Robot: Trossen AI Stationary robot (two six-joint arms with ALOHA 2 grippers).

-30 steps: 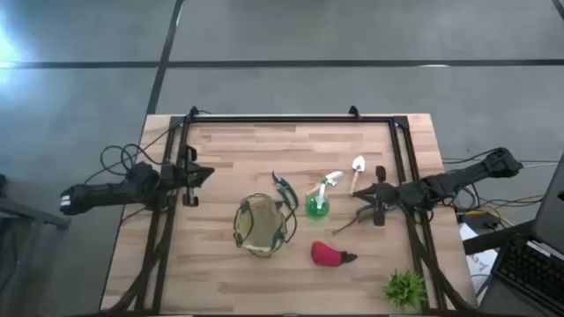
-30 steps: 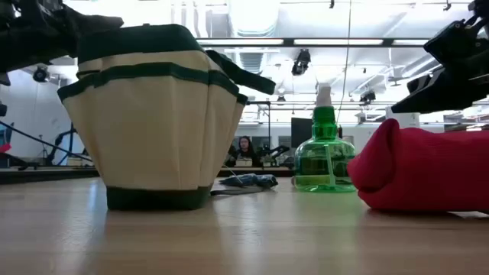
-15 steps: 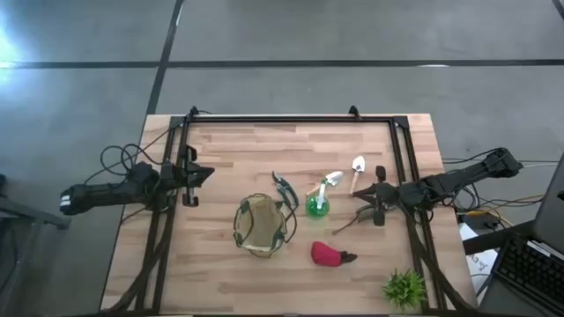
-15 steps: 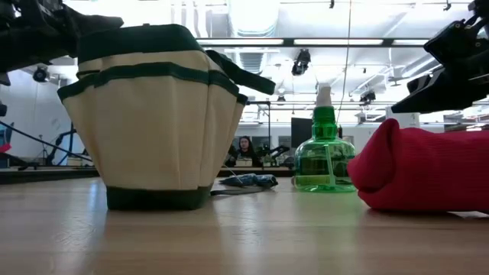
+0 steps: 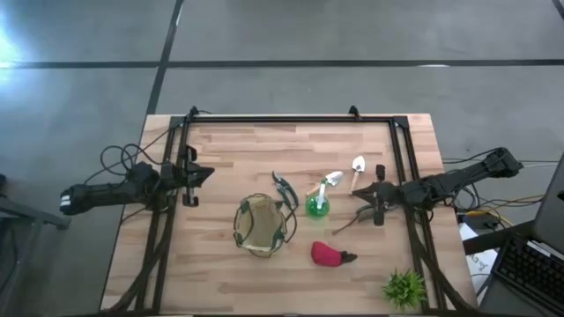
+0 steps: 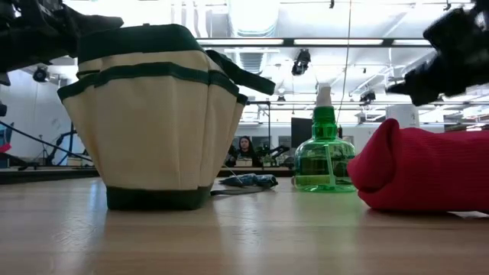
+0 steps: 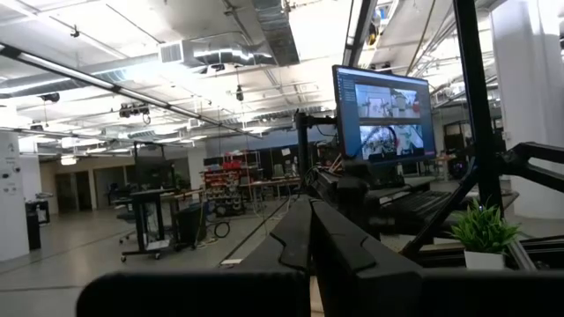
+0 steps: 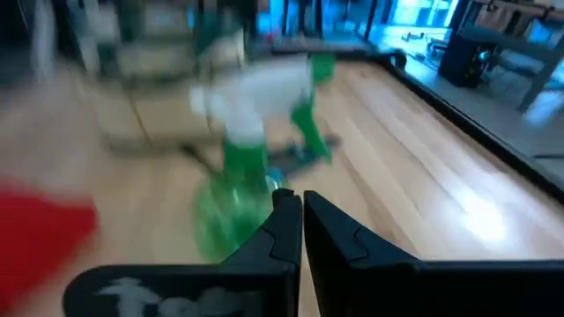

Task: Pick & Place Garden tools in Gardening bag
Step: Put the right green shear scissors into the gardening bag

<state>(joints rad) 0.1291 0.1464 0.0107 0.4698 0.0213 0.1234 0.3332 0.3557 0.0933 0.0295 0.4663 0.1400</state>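
Note:
The gardening bag (image 5: 262, 225) stands upright on its base at the table's middle; it also shows in the low view (image 6: 153, 114). Around it lie the garden tools: dark shears (image 5: 284, 187), two wooden-handled trowels (image 5: 358, 168), a thin dark tool (image 5: 347, 225) and a red-and-black piece (image 5: 330, 255). My left gripper (image 5: 208, 173) hangs shut at the table's left side, away from all of them. My right gripper (image 5: 359, 194) is shut (image 8: 296, 208) above the table at the right, just right of the trowels, touching nothing.
A green spray bottle (image 5: 317, 206) stands between the bag and the trowels. A small leafy plant (image 5: 405, 287) sits at the near right corner. A dark frame rail (image 5: 291, 118) runs along the far edge. Bare wood lies left of the bag.
My right gripper has tipped at the wrist while staying shut; in the low view its dark shape now sits a little higher and is blurred. The tools and the bag lie as before.

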